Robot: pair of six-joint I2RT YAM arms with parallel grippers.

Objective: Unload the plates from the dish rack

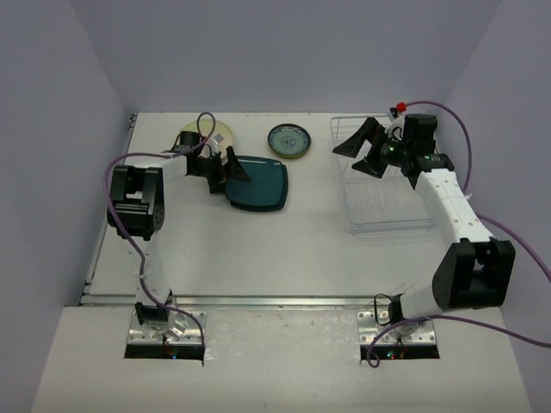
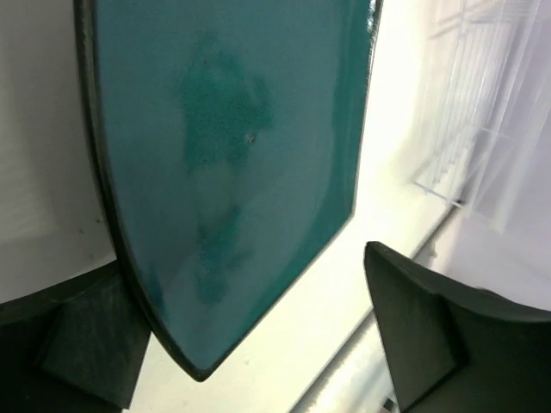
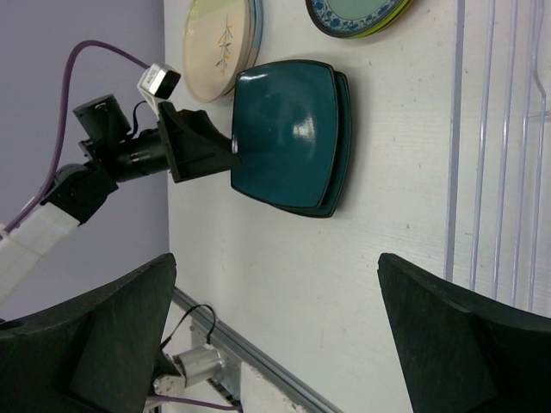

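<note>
With 12 o'clock taken as the far edge of the table [image 1: 258,249] in the overhead view, the large dark-teal plate [image 1: 261,185] is found lying flat at about 10 o'clock of the table's centre. It is well apart from the dish rack [image 1: 392,206], which stands toward 2 o'clock and in which no plate can be made out. The left gripper [image 1: 234,175] is set at the plate's 9 o'clock rim with its jaws spread wide. In the left wrist view the rim is seen between the fingers [image 2: 77,344], close against one and clear of the other, so the plate is judged to be let go rather than gripped. A second dark rim is glimpsed beneath it in the right wrist view, so it appears to be stacked on a like plate. The cream plate [image 1: 200,138] lies just beside it at 11 o'clock, and the teal-patterned plate [image 1: 290,140] lies apart at 1 o'clock. From the jaws the plate thus lies toward 3 o'clock, roughly square and with no marked long axis. A straight withdrawal toward 9 o'clock is judged to be called for, lest the rim be caught and dragged. The right gripper [image 1: 357,155] hangs over the rack's 11 o'clock corner, jaws wide with nothing held, and is much the nearer to the rack.
</note>
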